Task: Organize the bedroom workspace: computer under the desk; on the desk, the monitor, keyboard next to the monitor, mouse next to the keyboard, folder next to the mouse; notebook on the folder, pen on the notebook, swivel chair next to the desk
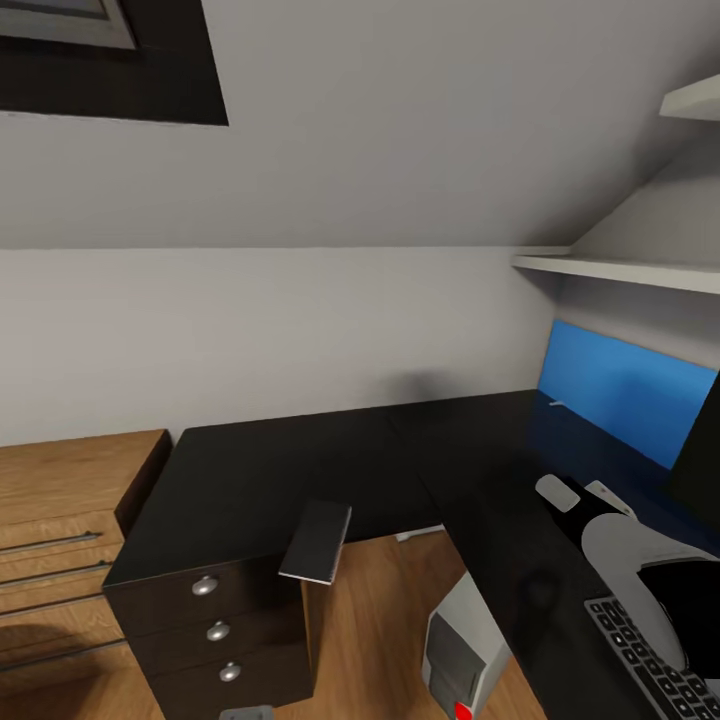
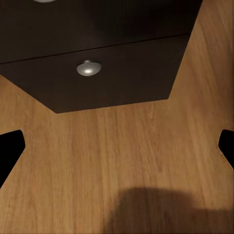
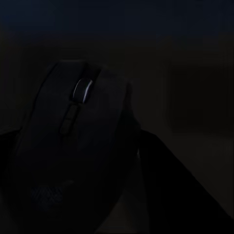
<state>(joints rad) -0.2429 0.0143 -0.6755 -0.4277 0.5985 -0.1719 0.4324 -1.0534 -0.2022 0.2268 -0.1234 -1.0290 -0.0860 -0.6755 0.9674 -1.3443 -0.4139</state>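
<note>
Holding the mouse between right gripper jaws above the desk; risking slipping if loosened early. Left gripper hanging wide open, empty.

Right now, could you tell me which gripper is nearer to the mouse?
Right. The right gripper is right at the mouse; the left gripper hangs over the floor by the drawer unit, away from it.

Dark mouse close up, silver scroll wheel, dim black surface beneath, pincer finger beside it
</note>
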